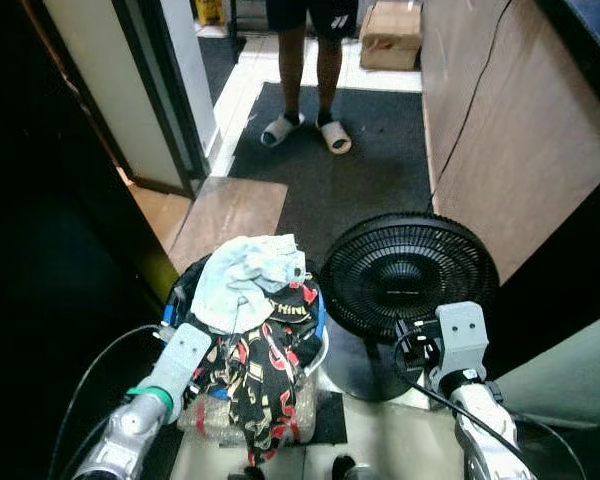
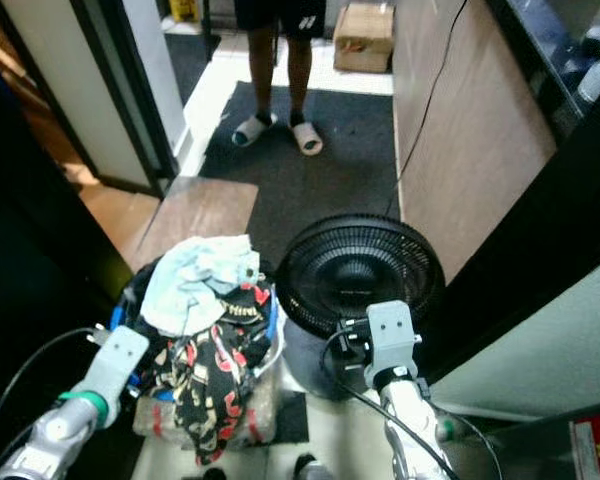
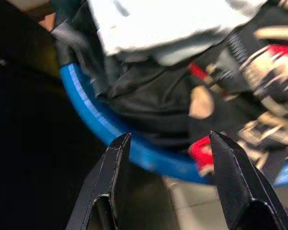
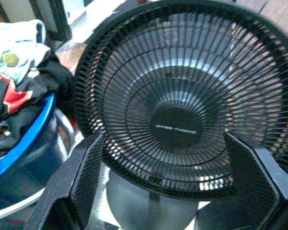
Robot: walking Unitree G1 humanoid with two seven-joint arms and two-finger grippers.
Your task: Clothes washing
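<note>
A blue-rimmed laundry basket [image 1: 321, 318] stands on the floor just ahead of me, heaped with clothes. A pale blue garment [image 1: 248, 278] lies on top, and a black garment with a red and cream print [image 1: 260, 375] hangs over the near side. My left gripper [image 3: 165, 143] is open at the basket's left rim [image 3: 93, 117], its fingers [image 3: 113, 158] just outside the blue edge. My right gripper [image 4: 163, 143] is open too, facing the black fan [image 4: 182, 100] to the right of the basket.
The black floor fan [image 1: 408, 270] stands right of the basket. A person in slippers [image 1: 305, 128] stands on the dark mat ahead. A wooden cabinet wall [image 1: 500, 140] runs along the right, a dark door frame [image 1: 150, 90] along the left. A cardboard box [image 1: 390, 35] sits far back.
</note>
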